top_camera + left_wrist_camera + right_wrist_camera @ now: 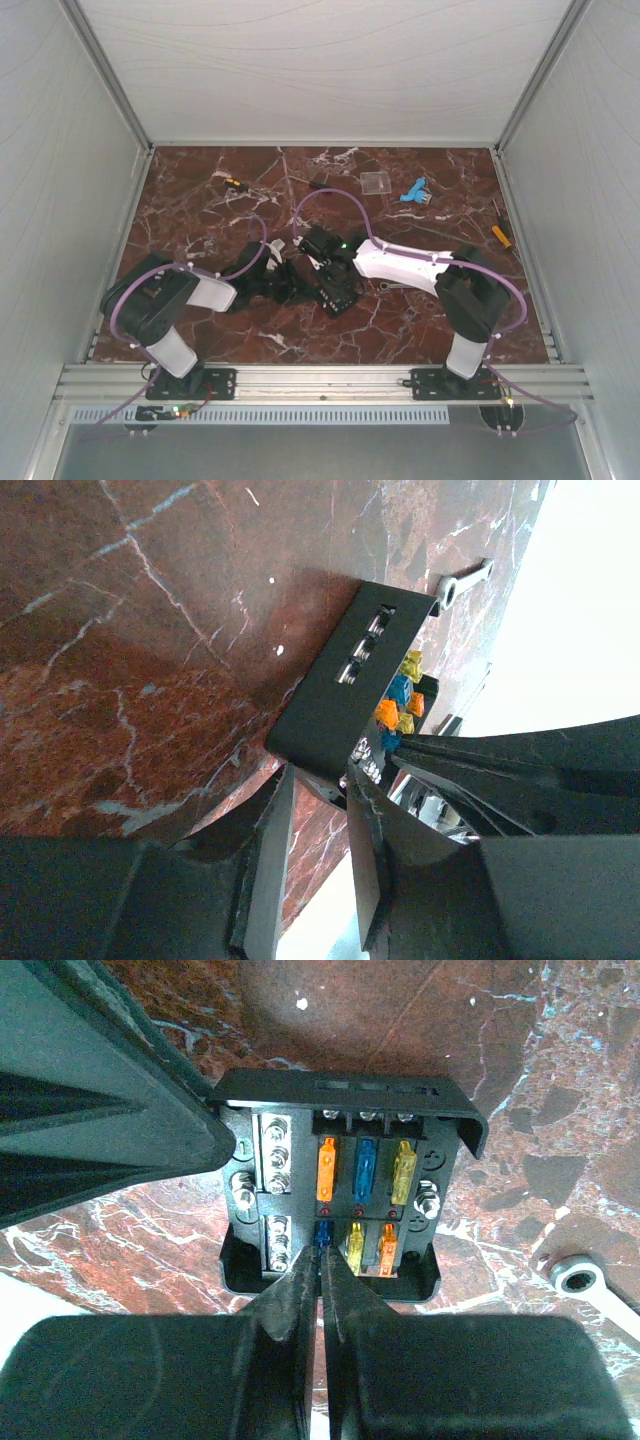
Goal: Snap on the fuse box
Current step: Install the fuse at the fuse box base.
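Arm bases: both are bolted to the metal rail [320, 383] at the near edge; the left arm [165, 310] and the right arm [405, 265] lean inward and meet over the middle of the tabletop [250, 340]; purple cables [330, 200] run along both.
Left gripper [318, 785]: pinching the fuse box [340, 1205] at its left side; a corner of the box sits between the two fingers.
Right gripper [320, 1255]: fingers pressed together with only a slit between them; the tips come down on the box's face and touch the blue fuse [322, 1232] at the left end of the near row.
Fuse box: small, black and square; on the red marble tabletop at about its middle, between the two grippers; its face is turned up toward the right wrist camera.
Fuses: far row [366, 1165] orange, blue, yellow from left to right; near row blue, yellow, orange; metal screw terminals [275, 1155] stand in a column to their left.
Lid [340, 1090]: black; open at the box's far edge, not snapped down.
Wrench [585, 1278]: small and silver; flat on the tabletop just right of the box, apart from it.
Far tabletop: a flat clear plastic square plate [375, 182]; just right of it, a light-blue plastic piece [414, 192]; a yellow-handled screwdriver [500, 230] near the right wall; a small yellow-and-black tool [231, 183] at the far left, too small to name.
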Action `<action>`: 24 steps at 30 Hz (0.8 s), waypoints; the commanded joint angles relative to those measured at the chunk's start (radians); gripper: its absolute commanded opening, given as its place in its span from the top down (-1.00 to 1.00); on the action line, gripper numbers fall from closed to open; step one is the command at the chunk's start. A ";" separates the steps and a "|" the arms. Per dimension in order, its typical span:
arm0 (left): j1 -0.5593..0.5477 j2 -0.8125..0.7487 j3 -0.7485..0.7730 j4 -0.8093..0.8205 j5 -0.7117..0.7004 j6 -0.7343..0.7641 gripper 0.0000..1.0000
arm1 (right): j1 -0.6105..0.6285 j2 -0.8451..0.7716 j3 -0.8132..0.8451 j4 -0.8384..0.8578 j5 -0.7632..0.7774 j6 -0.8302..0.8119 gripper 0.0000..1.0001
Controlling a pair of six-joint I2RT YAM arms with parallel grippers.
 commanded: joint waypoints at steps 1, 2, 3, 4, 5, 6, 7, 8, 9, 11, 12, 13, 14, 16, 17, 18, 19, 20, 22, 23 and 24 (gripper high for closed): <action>-0.004 0.001 0.020 0.011 -0.005 -0.003 0.45 | 0.010 0.188 -0.103 -0.046 -0.071 0.011 1.00; -0.004 0.002 0.020 0.012 -0.004 -0.003 0.45 | 0.008 0.190 -0.088 -0.040 -0.072 0.011 1.00; -0.004 0.001 0.020 0.011 -0.004 -0.003 0.45 | 0.008 0.199 -0.074 -0.039 -0.071 0.009 1.00; -0.004 0.000 0.020 0.011 -0.004 -0.003 0.45 | 0.007 0.217 -0.062 -0.045 -0.070 0.008 1.00; -0.004 0.000 0.021 0.010 -0.005 -0.002 0.45 | 0.006 0.239 -0.052 -0.053 -0.063 0.008 1.00; -0.004 -0.002 0.021 0.007 -0.006 -0.001 0.45 | 0.007 0.253 -0.049 -0.058 -0.058 0.006 1.00; -0.004 -0.003 0.021 0.005 -0.007 0.001 0.45 | 0.007 0.261 -0.049 -0.058 -0.053 0.005 1.00; -0.004 -0.004 0.021 0.005 -0.007 0.001 0.45 | 0.009 0.257 -0.047 -0.057 -0.050 0.004 1.00; -0.004 -0.004 0.023 0.006 -0.006 0.001 0.45 | 0.011 0.240 -0.045 -0.052 -0.049 0.001 1.00; -0.004 -0.006 0.023 0.006 -0.007 0.002 0.45 | 0.023 0.175 -0.036 -0.032 -0.045 -0.001 1.00; -0.003 -0.006 0.022 0.005 -0.008 0.002 0.44 | 0.025 0.136 -0.027 -0.023 -0.045 0.001 1.00; -0.004 -0.010 0.022 0.004 -0.010 0.003 0.45 | 0.028 0.102 -0.015 -0.015 -0.043 0.003 1.00; -0.004 -0.012 0.023 0.004 -0.011 0.003 0.45 | 0.030 0.066 -0.004 -0.009 -0.035 0.007 1.00; -0.004 -0.015 0.023 0.000 -0.013 0.003 0.44 | 0.033 0.006 0.014 -0.001 -0.019 0.016 0.97; -0.004 -0.015 0.023 -0.001 -0.013 0.004 0.44 | 0.034 -0.020 0.018 0.002 -0.011 0.020 0.92; -0.004 -0.017 0.023 -0.002 -0.013 0.006 0.44 | 0.035 -0.047 0.019 0.006 -0.003 0.024 0.89; -0.004 -0.017 0.025 -0.004 -0.014 0.006 0.44 | 0.035 -0.062 0.020 0.005 0.012 0.029 0.85; -0.004 -0.016 0.025 -0.004 -0.013 0.006 0.44 | 0.034 -0.072 0.018 0.003 0.023 0.032 0.82; -0.004 -0.017 0.026 -0.006 -0.013 0.007 0.44 | 0.032 -0.076 0.014 -0.008 0.038 0.036 0.80; -0.004 -0.015 0.027 -0.006 -0.012 0.007 0.44 | 0.032 -0.074 0.012 -0.012 0.042 0.039 0.80; -0.004 -0.015 0.027 -0.005 -0.013 0.007 0.44 | 0.033 -0.071 0.010 -0.015 0.044 0.042 0.80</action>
